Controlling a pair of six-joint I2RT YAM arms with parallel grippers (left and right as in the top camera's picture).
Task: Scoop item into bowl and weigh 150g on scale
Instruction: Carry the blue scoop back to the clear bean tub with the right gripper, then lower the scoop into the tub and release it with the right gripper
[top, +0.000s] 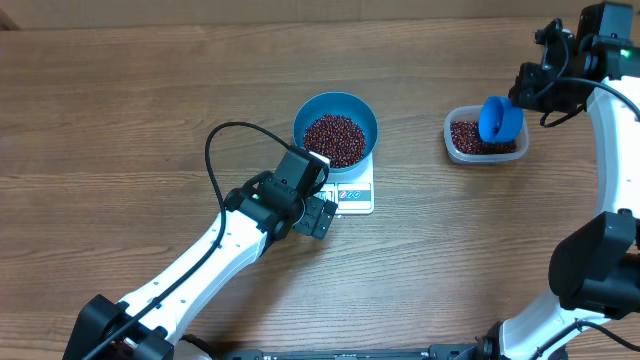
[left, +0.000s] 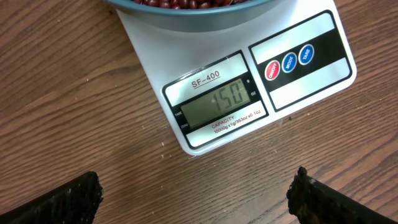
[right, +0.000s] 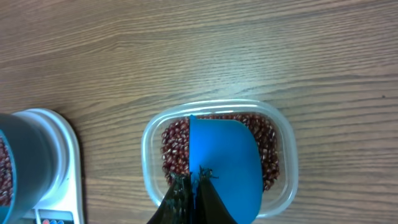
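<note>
Overhead and wrist views of a weighing set-up. Shows the scale near the middle of the wooden table, with the bowl standing on its platform and overhanging the far edge. Shows the beans as a loose heap covering the bowl floor, well below the rim. Reads 150 on the display along the near edge of the scale, under the marking SF-400, with three round buttons just beside it. Places the left gripper just in front of the scale's display edge, above bare wood, jaws spread wide, holding nothing and clear of the scale. Places the clear tub well to the right of the scale, partly filled with further beans. Places the right gripper beyond that tub, on the side away from the scale, jaws clamped tight on the near end of the scoop. Sets the blue blade of the scoop over the tub's beans. Leaves contact between blade and beans undetermined.
</note>
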